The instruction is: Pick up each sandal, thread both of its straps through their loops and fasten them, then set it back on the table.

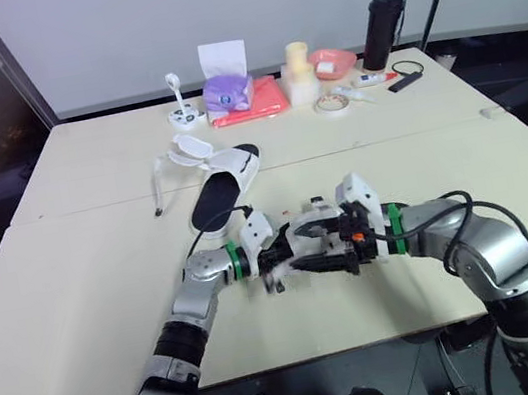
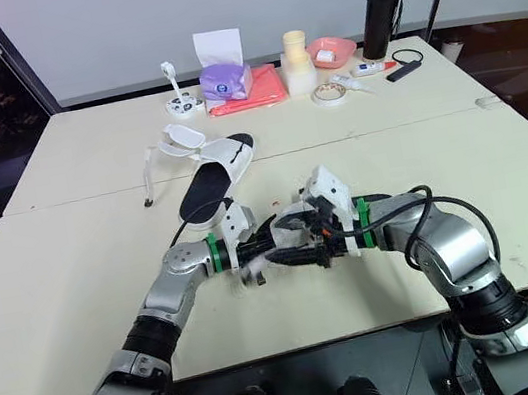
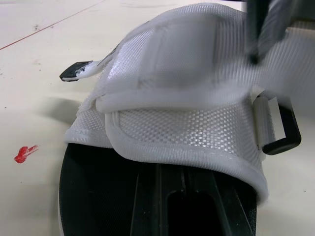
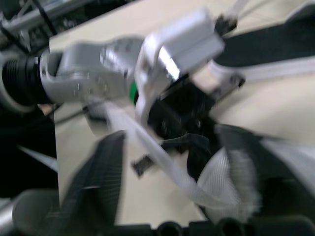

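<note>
A white-strapped sandal with a black sole (image 1: 324, 264) is held just above the table's front middle, between both grippers. My left gripper (image 1: 276, 256) is shut on its sole end; in the left wrist view the white mesh strap (image 3: 182, 73) arches over the sole and a black buckle loop (image 3: 284, 133) hangs at its side. My right gripper (image 1: 341, 242) meets the sandal from the right, open, with a loose white strap (image 4: 165, 169) running between its fingers. The second sandal (image 1: 226, 176) lies on the table behind, with its straps undone.
Along the far edge of the table (image 1: 96, 286) stand a purple tissue pack (image 1: 227, 91), a red cloth (image 1: 255, 102), cream cups (image 1: 299, 74), a pink bowl (image 1: 333, 61), a tape roll (image 1: 332, 104) and a black bottle (image 1: 384, 28). A black cable trails from the right arm.
</note>
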Robot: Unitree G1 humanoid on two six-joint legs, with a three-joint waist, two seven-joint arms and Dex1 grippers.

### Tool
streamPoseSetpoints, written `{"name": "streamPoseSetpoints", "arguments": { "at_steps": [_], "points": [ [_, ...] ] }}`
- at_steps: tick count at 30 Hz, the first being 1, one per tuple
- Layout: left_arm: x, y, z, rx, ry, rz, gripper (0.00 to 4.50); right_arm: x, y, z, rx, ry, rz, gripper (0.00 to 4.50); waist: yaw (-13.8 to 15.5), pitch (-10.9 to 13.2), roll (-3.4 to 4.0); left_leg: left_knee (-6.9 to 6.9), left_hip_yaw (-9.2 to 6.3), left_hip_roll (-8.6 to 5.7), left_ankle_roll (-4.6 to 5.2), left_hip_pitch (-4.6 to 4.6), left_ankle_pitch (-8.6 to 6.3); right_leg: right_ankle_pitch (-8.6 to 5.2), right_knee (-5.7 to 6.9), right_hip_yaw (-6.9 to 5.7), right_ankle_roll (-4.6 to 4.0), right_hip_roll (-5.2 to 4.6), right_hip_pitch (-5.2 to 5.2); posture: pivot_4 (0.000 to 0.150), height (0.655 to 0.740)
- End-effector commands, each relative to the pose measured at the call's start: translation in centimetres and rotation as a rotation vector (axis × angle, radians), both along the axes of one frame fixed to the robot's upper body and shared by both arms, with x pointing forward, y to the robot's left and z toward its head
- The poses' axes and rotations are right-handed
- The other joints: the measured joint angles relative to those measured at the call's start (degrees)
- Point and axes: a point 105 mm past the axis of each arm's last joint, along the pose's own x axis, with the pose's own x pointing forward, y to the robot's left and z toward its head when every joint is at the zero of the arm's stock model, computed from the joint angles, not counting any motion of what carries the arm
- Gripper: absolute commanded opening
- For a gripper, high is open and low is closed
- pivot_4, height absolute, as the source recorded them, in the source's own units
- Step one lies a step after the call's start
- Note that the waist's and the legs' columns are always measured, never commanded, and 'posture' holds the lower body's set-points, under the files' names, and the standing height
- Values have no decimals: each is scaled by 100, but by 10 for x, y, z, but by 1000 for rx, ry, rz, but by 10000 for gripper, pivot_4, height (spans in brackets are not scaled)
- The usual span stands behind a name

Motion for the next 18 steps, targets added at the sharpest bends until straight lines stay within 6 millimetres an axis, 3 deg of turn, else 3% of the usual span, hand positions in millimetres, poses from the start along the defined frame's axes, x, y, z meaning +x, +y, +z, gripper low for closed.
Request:
{"name": "streamPoseSetpoints", "arguments": {
  "at_steps": [1, 7, 13, 18],
  "points": [
    [-1, 1, -7, 20, 26, -4, 0, -24, 2, 0, -39, -6, 113, 32922, -4, 0, -1, 0, 2, 0, 0, 0, 0, 0, -3, 0, 0, 0, 2, 1500, 7400],
    [-1, -2, -5, 17, 20, -8, 0, -45, -13, -18, -162, 27, 145, 32922, 5, 1, -3, 2, 2, 2, 0, 9, -1, 0, -11, -5, 1, 0, 19, 1500, 7400],
    [-1, -2, -6, 18, 19, -13, 0, -41, -28, -2, -148, 21, 56, 32922, 9, 1, -3, 2, 1, 5, 1, 9, -1, 0, -20, -6, 0, 0, 23, 1500, 7400],
    [-2, -5, -6, 16, 20, -20, 0, -29, -42, -7, -149, 108, -128, 32922, 18, 1, -3, 1, -1, 6, 1, 9, -1, 0, -22, -7, 0, 0, 24, 1500, 7400]
  ]
}}
